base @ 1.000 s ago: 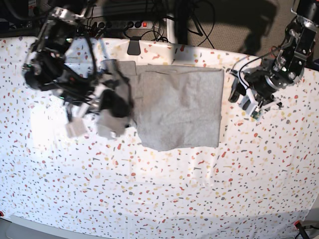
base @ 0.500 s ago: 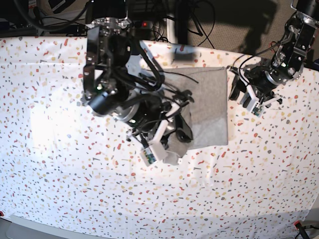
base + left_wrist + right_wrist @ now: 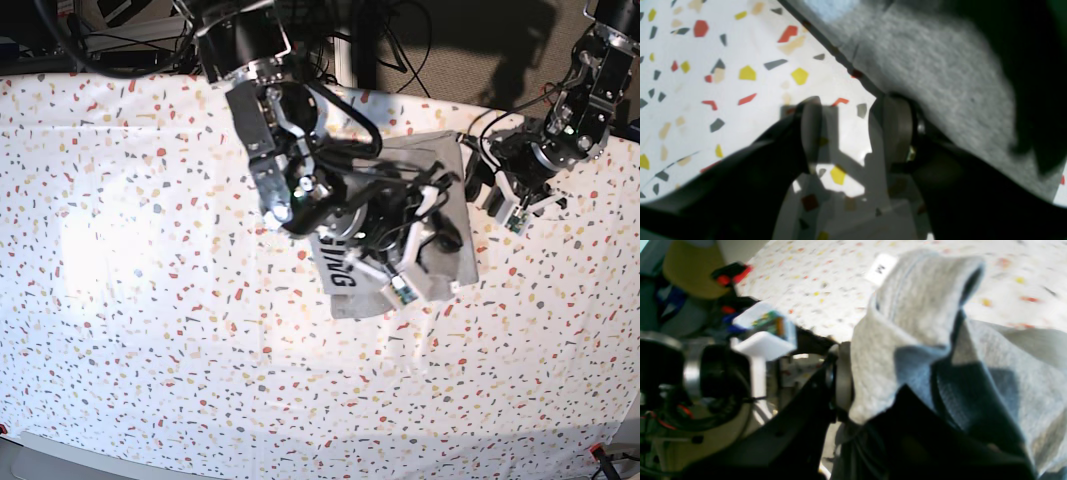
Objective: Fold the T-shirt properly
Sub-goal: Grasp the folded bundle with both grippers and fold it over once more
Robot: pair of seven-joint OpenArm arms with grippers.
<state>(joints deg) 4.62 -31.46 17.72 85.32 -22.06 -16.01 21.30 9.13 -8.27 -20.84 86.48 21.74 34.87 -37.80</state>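
Base view: the right arm reaches from 11 o'clock across the speckled tabletop (image 3: pixel 150 330) to the centre, its right gripper (image 3: pixel 425 255) high over the T-shirt (image 3: pixel 452 190). The T-shirt lies just right of centre, partly doubled over, with an underside panel turned up at 6 o'clock of the arm. The left arm enters from 2 o'clock; its left gripper (image 3: pixel 500 200) sits just beside the shirt's 3 o'clock edge.

Right wrist view: the right gripper (image 3: pixel 853 380) is clamped on a raised fold of the grey T-shirt (image 3: pixel 907 326), with cloth draped over one finger; this pinch is hidden by the arm in the base view. A white neck tag (image 3: pixel 881 268) at 12 o'clock reads "M".

Left wrist view: the left gripper (image 3: pixel 850 130) has its fingers parted with bare tabletop (image 3: pixel 723 83) between them; one pad stands at the edge of the T-shirt (image 3: pixel 940 76).

Writing: black block letters on the upturned panel (image 3: pixel 338 268) read, as far as visible, "ING"; the rest is covered.
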